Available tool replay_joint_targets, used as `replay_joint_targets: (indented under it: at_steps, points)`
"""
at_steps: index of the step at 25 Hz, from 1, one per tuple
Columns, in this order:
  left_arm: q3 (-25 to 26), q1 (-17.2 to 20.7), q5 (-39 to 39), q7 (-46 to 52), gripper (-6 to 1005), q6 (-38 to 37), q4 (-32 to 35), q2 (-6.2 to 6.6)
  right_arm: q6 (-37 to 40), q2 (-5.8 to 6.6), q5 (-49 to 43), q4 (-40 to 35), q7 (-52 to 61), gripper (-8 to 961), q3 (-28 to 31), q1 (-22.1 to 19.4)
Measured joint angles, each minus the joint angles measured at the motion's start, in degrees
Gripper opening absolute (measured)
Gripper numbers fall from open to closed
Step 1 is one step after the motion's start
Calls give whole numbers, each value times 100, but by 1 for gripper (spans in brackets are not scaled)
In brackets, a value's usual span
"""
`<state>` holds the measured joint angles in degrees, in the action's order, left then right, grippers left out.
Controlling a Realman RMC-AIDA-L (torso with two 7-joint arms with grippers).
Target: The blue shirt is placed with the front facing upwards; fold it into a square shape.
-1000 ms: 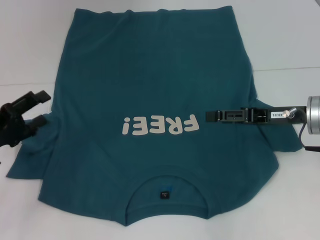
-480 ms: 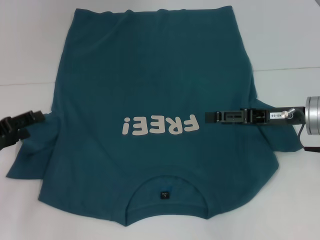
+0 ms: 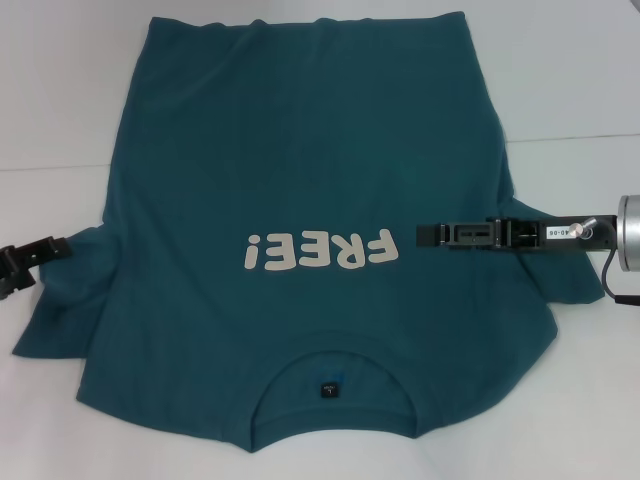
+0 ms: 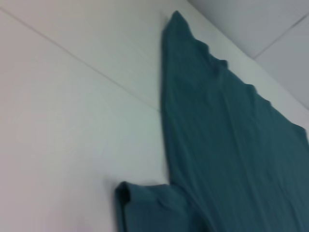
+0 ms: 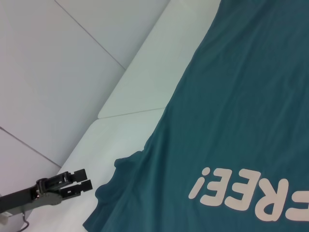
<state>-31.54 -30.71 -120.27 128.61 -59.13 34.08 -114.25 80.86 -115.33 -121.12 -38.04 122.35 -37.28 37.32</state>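
Observation:
The blue shirt point(image 3: 300, 180) lies spread flat on the white table, front up, with cream "FREE!" lettering point(image 3: 320, 250) and the collar with its black tag point(image 3: 327, 389) nearest me. My left gripper point(image 3: 48, 262) is open and empty at the far left, just beside the shirt's left sleeve point(image 3: 60, 320). It also shows in the right wrist view point(image 5: 83, 180), next to the sleeve point(image 5: 113, 193). My right gripper point(image 3: 425, 234) reaches in from the right, over the shirt just right of the lettering. The left wrist view shows the shirt's edge point(image 4: 217, 145) and sleeve.
The white table point(image 3: 60, 100) has bare surface left and right of the shirt. A seam line point(image 3: 580, 135) crosses the table top. The shirt's far hem point(image 3: 300, 20) lies near the table's far part.
My left gripper has dropped and pulled back leftward, from above the sleeve to low beside it. My right gripper has shifted slightly to the right. The shirt has not moved.

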Motion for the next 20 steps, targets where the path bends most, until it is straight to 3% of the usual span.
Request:
replay_joint_targets:
  at_steps: [13, 20]
  points:
    - [-17, -142, -6, 180, 843, 453, -427, 48, 0, 11, 0, -1, 0, 941, 14, -40]
    - [-313, -179, -5, 182, 842, 731, -464, 29, -14, 11, 0, 1, 0, 941, 21, -56]
